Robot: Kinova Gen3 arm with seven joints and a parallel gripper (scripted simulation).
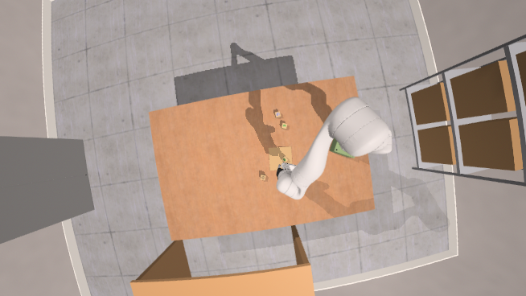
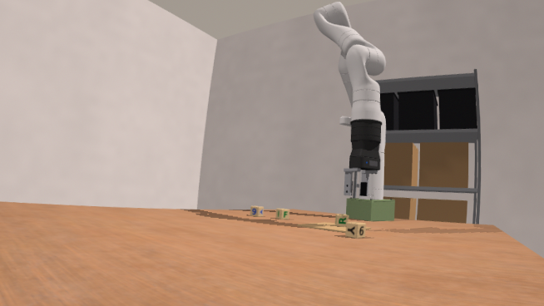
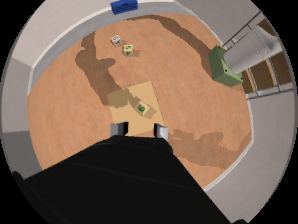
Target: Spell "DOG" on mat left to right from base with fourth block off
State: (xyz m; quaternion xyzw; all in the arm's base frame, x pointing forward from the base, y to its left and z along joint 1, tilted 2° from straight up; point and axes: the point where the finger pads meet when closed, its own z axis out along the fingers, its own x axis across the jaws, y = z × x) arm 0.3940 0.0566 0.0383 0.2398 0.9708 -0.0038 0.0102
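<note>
A tan mat [image 1: 280, 158] lies near the middle of the table. One block with green letters [image 1: 284, 159] sits on it; it also shows in the side view [image 2: 342, 219] and in the wrist view [image 3: 141, 107]. A block with black letters [image 1: 262, 175] [image 2: 355, 229] lies on the table just off the mat. Two more blocks lie farther away, one with blue marks [image 1: 277, 113] [image 2: 257, 211] and one with green marks [image 1: 284, 125] [image 2: 282, 214]. My gripper [image 2: 353, 185] is open and empty. It hangs well above the mat's edge [image 3: 140, 131], beside the block on the mat.
The arm's green base [image 2: 370, 209] stands at the table's edge. A metal shelf with boxes [image 1: 470, 117] stands beyond it. An open cardboard box [image 1: 225, 273] and a grey cabinet [image 1: 40, 185] stand beside the table.
</note>
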